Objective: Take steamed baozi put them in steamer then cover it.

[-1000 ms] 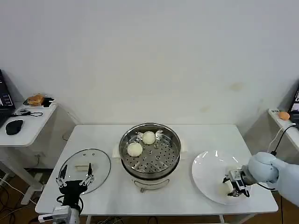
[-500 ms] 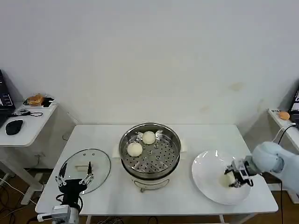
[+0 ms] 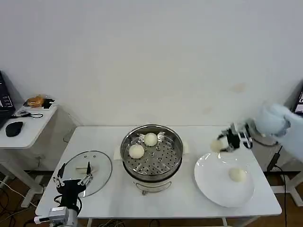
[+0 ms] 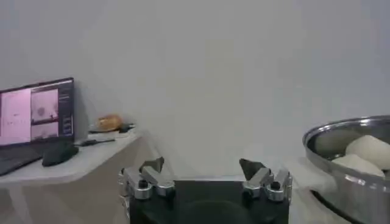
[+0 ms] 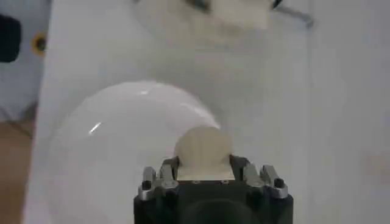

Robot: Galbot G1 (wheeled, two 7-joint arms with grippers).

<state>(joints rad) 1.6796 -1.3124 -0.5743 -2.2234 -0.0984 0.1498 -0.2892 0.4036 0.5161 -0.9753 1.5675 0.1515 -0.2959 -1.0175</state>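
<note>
My right gripper point(image 3: 222, 144) is shut on a cream-white baozi point(image 3: 216, 145), held in the air above the far edge of the white plate point(image 3: 213, 182). In the right wrist view that baozi point(image 5: 203, 148) sits between the jaws. One more baozi point(image 3: 237, 175) lies on the plate. Two baozi point(image 3: 137, 151) point(image 3: 150, 139) rest on the perforated tray of the shiny steamer point(image 3: 176, 161) at the table's middle. The glass cover point(image 3: 99, 168) lies flat on the table to the left. My left gripper point(image 3: 72, 179) hangs open over the cover's near edge.
A side desk point(image 3: 28, 127) at the left carries a mouse and an orange item. In the left wrist view a laptop point(image 4: 36, 115) stands on that desk. Another small desk stands at the far right with an orange thing on it.
The right gripper closed on a baozi on the plate and lifted it up and toward the far side. The left gripper barely moved.
</note>
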